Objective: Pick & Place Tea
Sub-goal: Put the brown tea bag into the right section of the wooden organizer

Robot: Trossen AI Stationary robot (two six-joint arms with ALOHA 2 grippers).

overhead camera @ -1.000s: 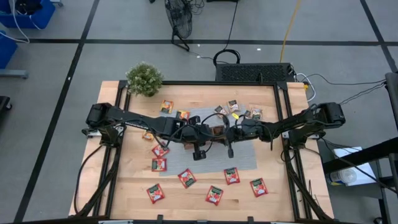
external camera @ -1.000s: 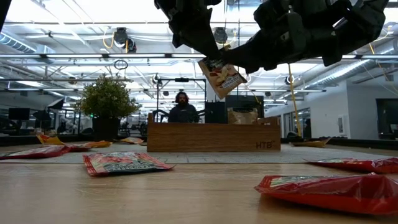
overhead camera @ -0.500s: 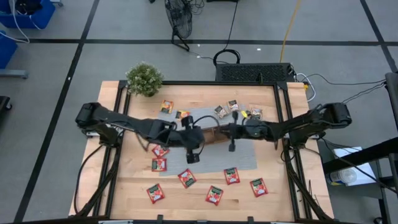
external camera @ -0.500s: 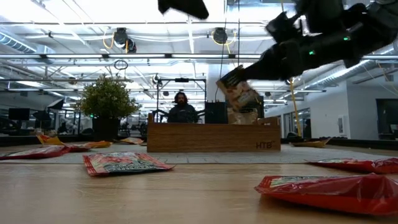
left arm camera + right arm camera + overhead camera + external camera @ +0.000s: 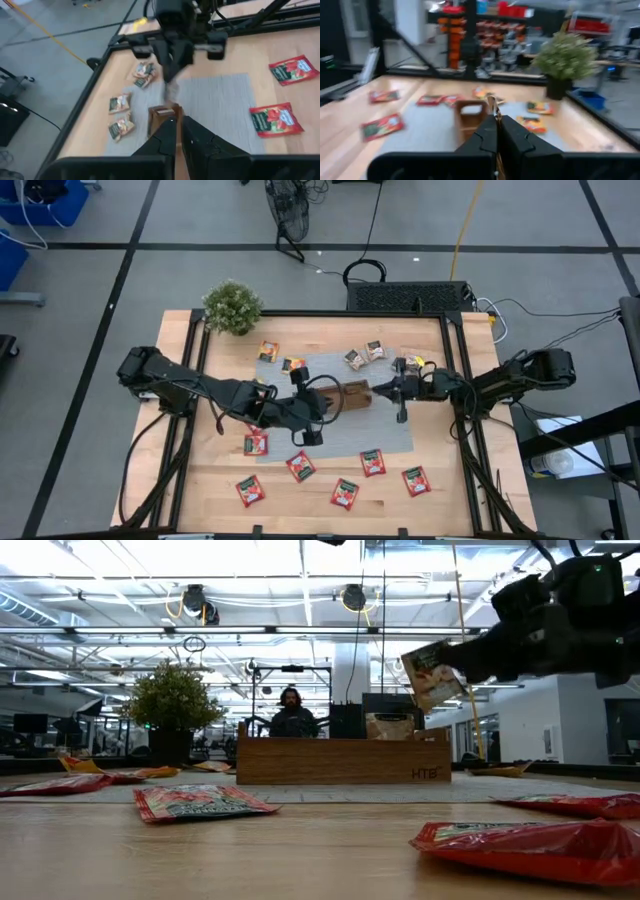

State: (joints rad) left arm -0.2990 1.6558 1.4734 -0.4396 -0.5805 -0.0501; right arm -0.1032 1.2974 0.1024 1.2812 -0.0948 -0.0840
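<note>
- We see the right gripper (image 5: 470,658) clamped on a tea sachet (image 5: 432,674) above the wooden tray (image 5: 352,395).
- The left gripper (image 5: 322,408) looks nearly closed, seemingly empty.

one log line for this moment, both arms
right end effector: shut on tea sachet, lifted by tray | left end effector: empty, beside tray

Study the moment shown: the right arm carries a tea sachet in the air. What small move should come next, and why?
Probably bring the right gripper back over the wooden tray and lower it. Its jaws pinch a grey-brown sachet held well above the table, off to the tray's right side, so releasing now would likely miss. The left gripper waits beside the tray's left end.
</note>
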